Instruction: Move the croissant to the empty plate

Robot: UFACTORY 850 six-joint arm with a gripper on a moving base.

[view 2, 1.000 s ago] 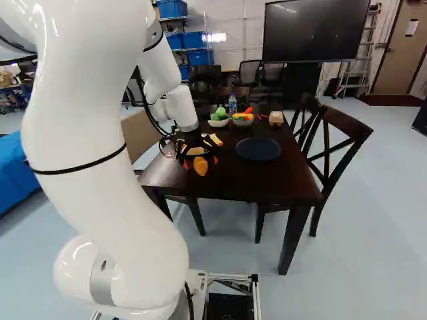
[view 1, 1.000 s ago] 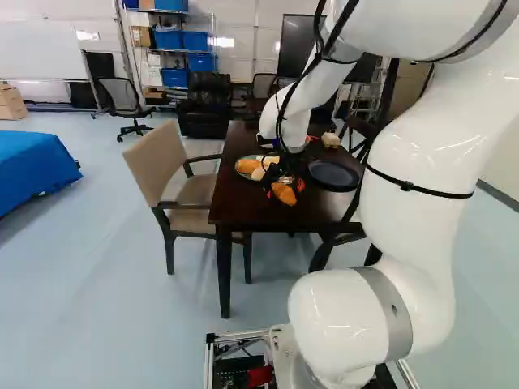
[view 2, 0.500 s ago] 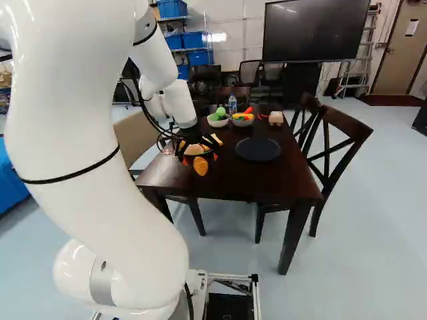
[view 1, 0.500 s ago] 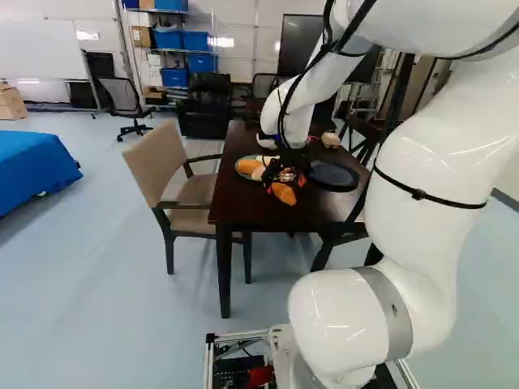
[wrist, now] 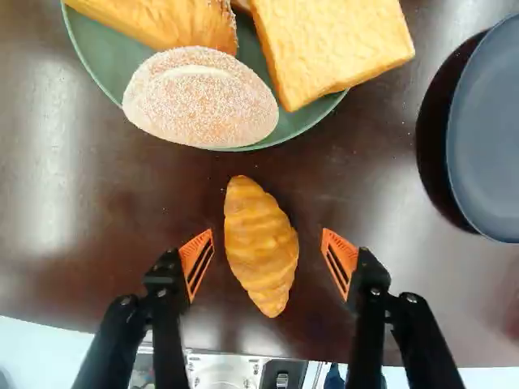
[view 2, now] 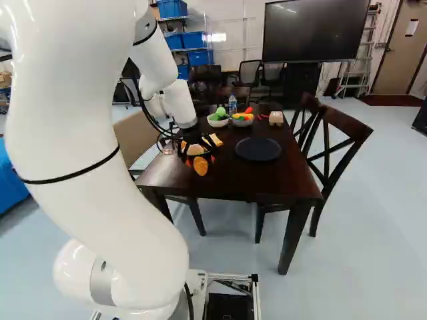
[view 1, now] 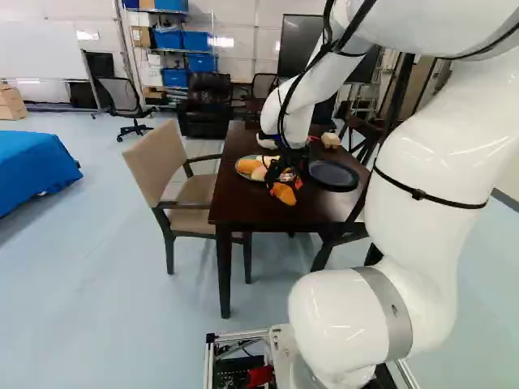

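Observation:
Over the near part of the table, my gripper (view 1: pixel 288 183) hangs from the arm at the croissant (view 1: pixel 283 193). In the wrist view the croissant (wrist: pixel 260 245) lies on the dark wood between the two orange pads of the gripper (wrist: pixel 268 262), with a gap on either side, so the fingers stand open and touch nothing. The empty plate, dark blue (view 2: pixel 258 149), stands to the right of the croissant in the right base view; part of it (wrist: pixel 491 130) also shows in the wrist view.
Just beyond the croissant is a green plate (wrist: pixel 105 55) holding several breads, among them a sugared bun (wrist: pixel 200 97). Two bowls of toy food (view 2: pixel 218 121) and a bottle (view 2: pixel 232 104) stand farther back on the table (view 2: pixel 280 180). Chairs flank it.
The gripper has risen slightly over the croissant, and its fingers have drawn closer together. The arm has shifted slightly. The croissant and plates have stayed put, and so has the base.

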